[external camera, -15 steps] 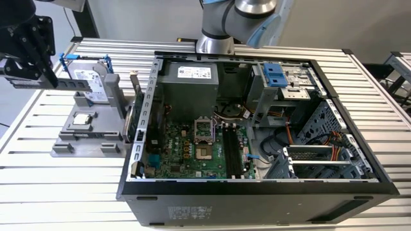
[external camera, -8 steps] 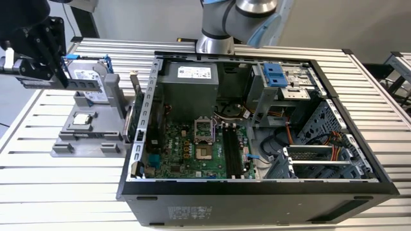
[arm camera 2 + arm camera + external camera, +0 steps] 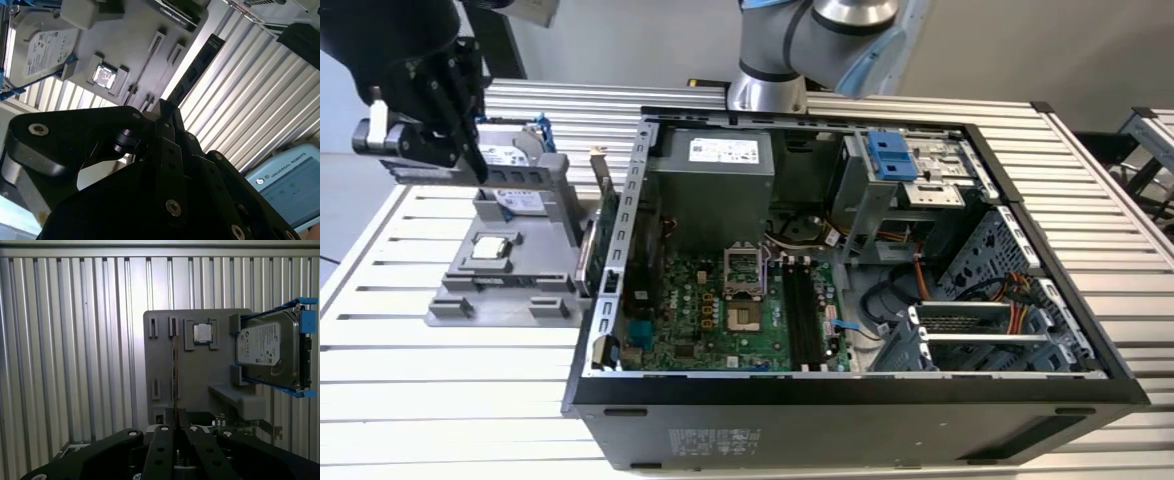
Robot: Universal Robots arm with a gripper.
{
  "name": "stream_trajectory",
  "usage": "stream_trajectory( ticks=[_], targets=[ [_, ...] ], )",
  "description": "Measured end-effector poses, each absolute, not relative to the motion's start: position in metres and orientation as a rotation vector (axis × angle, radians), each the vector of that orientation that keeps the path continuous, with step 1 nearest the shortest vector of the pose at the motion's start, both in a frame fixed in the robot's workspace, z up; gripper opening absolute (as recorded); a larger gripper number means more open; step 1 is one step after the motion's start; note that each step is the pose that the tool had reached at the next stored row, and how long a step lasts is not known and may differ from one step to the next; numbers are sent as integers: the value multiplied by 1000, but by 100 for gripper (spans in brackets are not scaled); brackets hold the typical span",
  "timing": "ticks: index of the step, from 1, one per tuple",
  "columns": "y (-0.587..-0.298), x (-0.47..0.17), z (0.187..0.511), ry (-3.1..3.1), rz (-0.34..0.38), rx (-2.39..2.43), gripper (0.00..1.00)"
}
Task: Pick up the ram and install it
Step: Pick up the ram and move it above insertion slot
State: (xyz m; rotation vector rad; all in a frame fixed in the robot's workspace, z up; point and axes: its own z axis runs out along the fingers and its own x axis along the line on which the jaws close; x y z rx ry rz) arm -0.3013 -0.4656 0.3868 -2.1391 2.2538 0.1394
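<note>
The ram (image 3: 195,70) is a long, thin dark stick that juts out from between my fingertips. In the first wrist view the ram (image 3: 174,370) shows edge-on, running from the fingers toward the slots of the grey holder (image 3: 165,360). My black gripper (image 3: 164,112) (image 3: 175,420) is shut on the middle of it. In the exterior view my gripper (image 3: 454,110) hangs at the far left, over the grey holder (image 3: 507,290) and well apart from the open computer case (image 3: 854,390).
The holder carries a silver hard drive with blue brackets (image 3: 270,347) and a small square processor chip (image 3: 202,333). Inside the case the green motherboard (image 3: 707,310) has long black memory slots (image 3: 803,315). The arm's base (image 3: 781,60) stands behind the case on the slatted table (image 3: 400,400).
</note>
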Motion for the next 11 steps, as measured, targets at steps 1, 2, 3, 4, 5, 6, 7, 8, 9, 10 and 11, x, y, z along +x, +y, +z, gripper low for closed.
stream_trajectory(
  ticks=[1,2,3,4,5,6,7,8,9,10,11],
  targets=[
    [-466,-299,387,2254,139,-2139,0],
    [-465,-297,387,2254,139,-2139,0],
    [-465,-294,387,2254,139,-2139,0],
    [-465,-291,387,2254,139,-2140,0],
    [-465,-288,387,2254,140,-2140,0],
    [-465,-285,387,2254,140,-2140,0],
    [-465,-282,387,2255,140,-2141,0],
    [-465,-278,387,2255,141,-2141,0],
    [-465,-275,387,2255,141,-2141,0],
    [-465,-271,387,2255,142,-2141,0],
    [-465,-267,387,2255,142,-2142,0]
  ],
)
